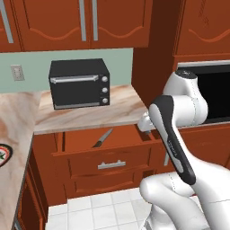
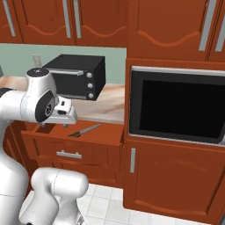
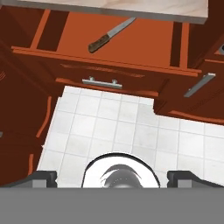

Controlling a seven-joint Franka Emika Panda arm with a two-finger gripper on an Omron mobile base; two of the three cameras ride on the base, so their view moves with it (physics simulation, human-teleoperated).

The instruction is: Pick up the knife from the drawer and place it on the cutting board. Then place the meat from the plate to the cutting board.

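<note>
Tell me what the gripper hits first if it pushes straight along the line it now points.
Probably the white tiled floor in front of the drawer. The open gripper looks down at the tiles; the knife lies off that line, toward the hand view's top. Depth is unclear.

Even, diffuse rendered lighting with no visible source; all three views are moderately bright and sharp throughout, without blur, glare or edge distortion. The glossy black toaster oven (image 1: pixel 79 83) and the dark built-in oven window (image 2: pixel 180 107) carry only faint sheen, and the pale marbled countertop (image 1: pixel 85 113) is evenly lit. The open reddish-brown wooden drawer (image 3: pixel 109 48) is softly shaded beneath the countertop edge, while the white floor tiles (image 3: pixel 131 127) show mild grey mottling.
</note>
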